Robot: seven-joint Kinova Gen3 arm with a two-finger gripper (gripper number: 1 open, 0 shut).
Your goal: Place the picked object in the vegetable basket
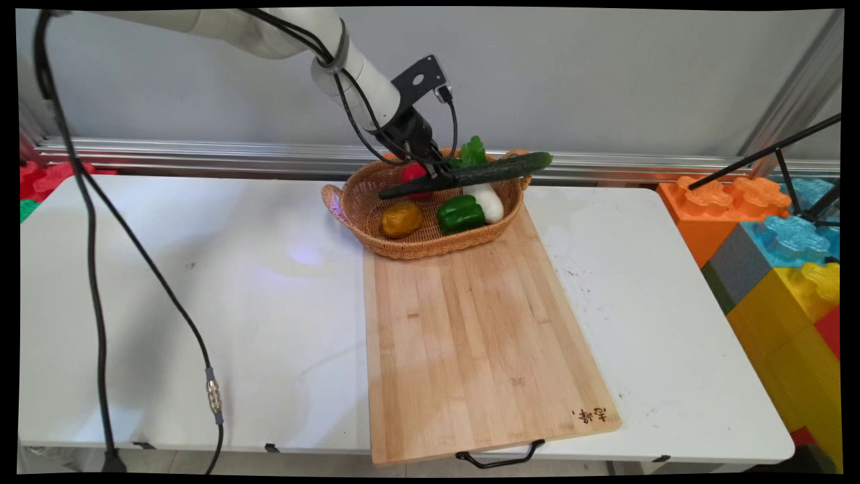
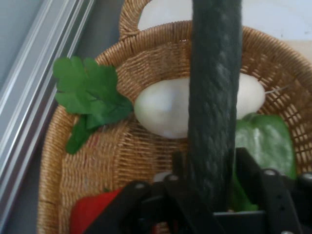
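Note:
My gripper [image 1: 440, 176] [image 2: 210, 170] is shut on a long dark green cucumber [image 1: 470, 174] [image 2: 214, 97], which hangs nearly level just above the wicker basket [image 1: 366, 215] [image 2: 97, 165]. Under it in the basket lie a white egg-shaped vegetable [image 1: 489, 200] [image 2: 165, 109], a green bell pepper [image 1: 461, 214] [image 2: 265, 136], a red pepper [image 1: 411, 172] [image 2: 90, 207], a brownish-yellow potato [image 1: 401, 219] and a leafy green [image 1: 473, 152] [image 2: 90, 95]. The cucumber's far end reaches past the basket's right rim.
The basket stands on the far end of a wooden cutting board [image 1: 470, 336] that lies on the white table [image 1: 201, 302]. Big coloured building blocks [image 1: 772, 255] are stacked at the right. Black cables [image 1: 94, 269] hang at the left. A metal rail [image 1: 201, 151] runs along the wall.

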